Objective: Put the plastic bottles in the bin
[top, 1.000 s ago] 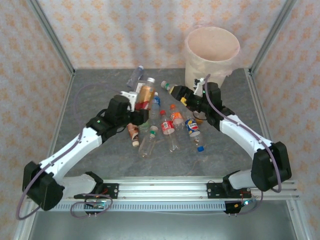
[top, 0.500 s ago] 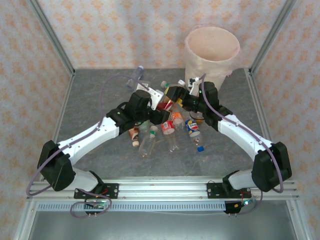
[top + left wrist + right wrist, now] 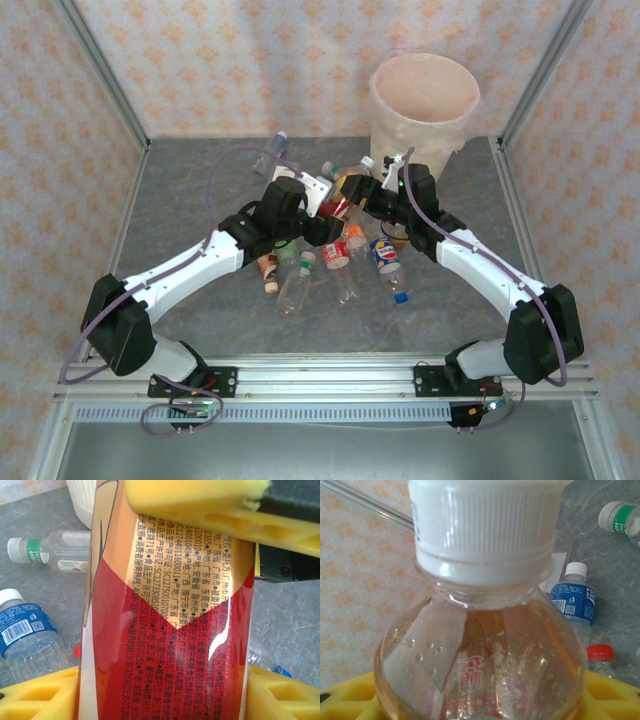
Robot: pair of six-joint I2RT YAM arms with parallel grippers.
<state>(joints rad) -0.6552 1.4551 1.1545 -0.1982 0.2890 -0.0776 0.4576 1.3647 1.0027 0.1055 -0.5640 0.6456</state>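
Red-label bottle (image 3: pixel 165 630) is up off the table (image 3: pixel 400 330), and both arms have hold of it at once. On the label end, the left gripper (image 3: pixel 160 697) is clamped on, with its yellow pads (image 3: pixel 40 695) pressed in from either side. On the neck end, the right gripper (image 3: pixel 480 700) is squeezed around the clear shoulder, with the white cap (image 3: pixel 482 525) pointing to the top of its wrist view. One of its pads also lies across the label in the left wrist view.

From above, the two grippers meet nose to nose over the middle of the table, in front of the bin (image 3: pixel 425 125) but not over it. The other plastic bottles (image 3: pixel 336 255) lie scattered on the table below and a bit nearer. A blue-label bottle (image 3: pixel 25 630) lies off to one side, and a green-banded bottle (image 3: pixel 55 550) is close to the bin's base.
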